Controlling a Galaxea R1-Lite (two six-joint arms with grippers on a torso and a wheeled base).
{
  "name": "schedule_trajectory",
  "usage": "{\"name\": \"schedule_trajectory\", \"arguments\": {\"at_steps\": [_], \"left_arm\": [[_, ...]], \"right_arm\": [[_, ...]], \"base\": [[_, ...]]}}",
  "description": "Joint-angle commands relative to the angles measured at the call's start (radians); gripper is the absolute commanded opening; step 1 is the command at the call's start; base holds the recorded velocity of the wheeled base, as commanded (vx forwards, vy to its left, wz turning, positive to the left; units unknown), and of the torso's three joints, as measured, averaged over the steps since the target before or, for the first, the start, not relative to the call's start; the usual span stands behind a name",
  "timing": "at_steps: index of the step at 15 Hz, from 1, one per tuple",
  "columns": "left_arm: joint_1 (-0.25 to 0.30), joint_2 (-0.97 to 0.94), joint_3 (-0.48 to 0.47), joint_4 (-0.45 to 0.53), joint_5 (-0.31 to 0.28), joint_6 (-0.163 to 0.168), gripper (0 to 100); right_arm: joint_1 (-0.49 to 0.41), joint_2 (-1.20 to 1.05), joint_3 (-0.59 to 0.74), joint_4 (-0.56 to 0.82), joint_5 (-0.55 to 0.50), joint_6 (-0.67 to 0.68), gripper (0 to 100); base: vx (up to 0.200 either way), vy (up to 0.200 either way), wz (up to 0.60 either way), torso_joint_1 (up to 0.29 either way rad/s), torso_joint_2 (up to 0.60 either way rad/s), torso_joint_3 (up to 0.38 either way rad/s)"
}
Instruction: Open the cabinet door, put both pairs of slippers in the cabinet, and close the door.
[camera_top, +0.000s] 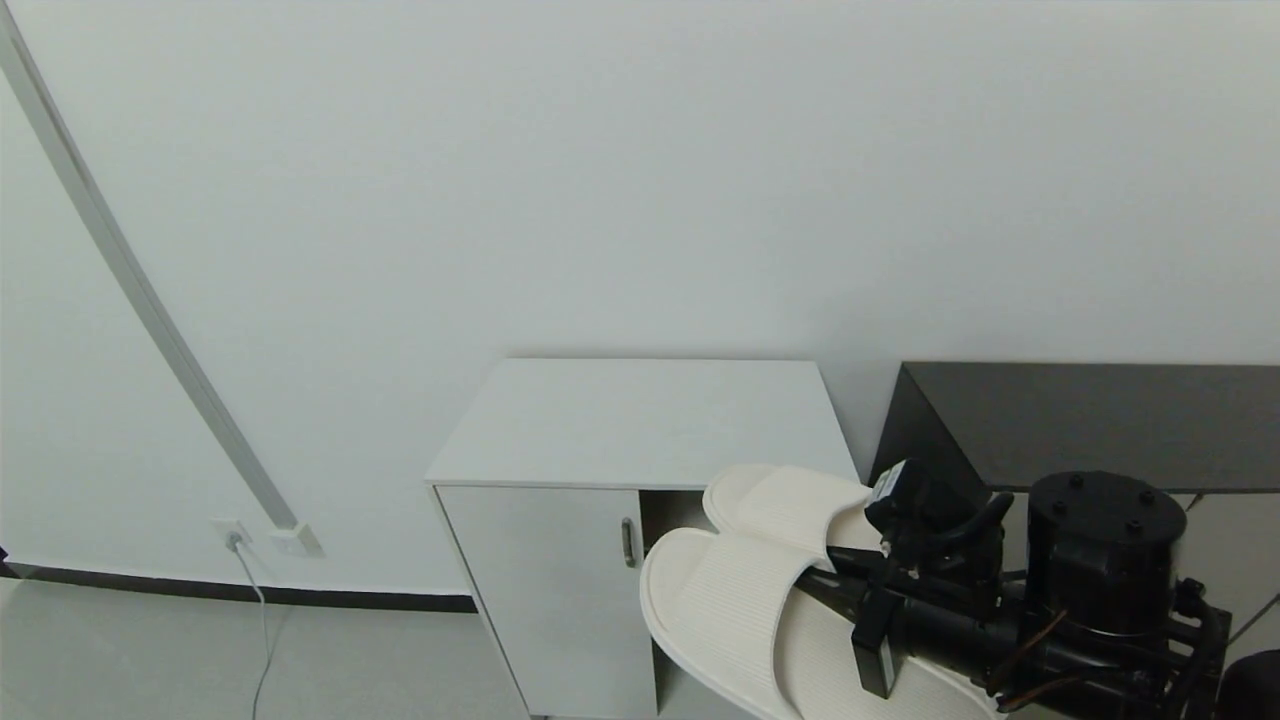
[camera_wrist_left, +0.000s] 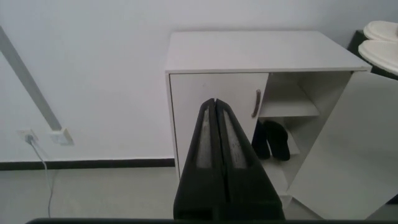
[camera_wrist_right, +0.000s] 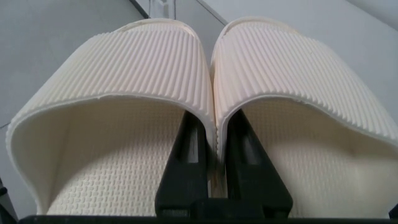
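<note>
Desk: Jaws first. How do they stand?

Photographer: On the right gripper they are clamped on the cream slippers. One finger sits inside each slipper, and the two inner walls are squeezed together between them. On the left gripper the jaws are pressed flat together with nothing between them.

Desk: Where is that pair?

Photographer: In the head view it sits at 5 o'clock, held side by side off the floor with the toes pointing to 10 o'clock. It is in front of the cabinet's open side. I cannot tell how near it is to the opening.

Desk: And the cabinet?

Photographer: The white cabinet stands at 6 o'clock against the wall. Its left door is closed, with the handle at the inner edge, and its right door is swung wide open. Inside, a shelf splits the space, and the black slippers lie in the compartment under it.

Desk: Anything around it?

Photographer: A black table stands at the cabinet's 3 o'clock. A wall socket with a cable is at its 9 o'clock.
</note>
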Motion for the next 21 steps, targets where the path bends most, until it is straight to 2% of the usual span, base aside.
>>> {"name": "schedule_trajectory", "arguments": {"at_steps": [1,8,21], "left_arm": [[0.000,0.001,0.000,0.000,0.000,0.000,0],[0.000,0.001,0.000,0.000,0.000,0.000,0],[0.000,0.001,0.000,0.000,0.000,0.000,0]], "right_arm": [[0.006,0.001,0.003,-0.001,0.001,-0.010,0],[0.006,0.003,0.008,-0.004,0.003,-0.025,0],[0.006,0.021,0.022,-0.039,0.003,-0.027,0]], "base": [[0.000,0.000,0.00,0.000,0.00,0.000],[0.000,0.000,0.00,0.000,0.00,0.000],[0.000,0.000,0.00,-0.129,0.29,0.156]]}}
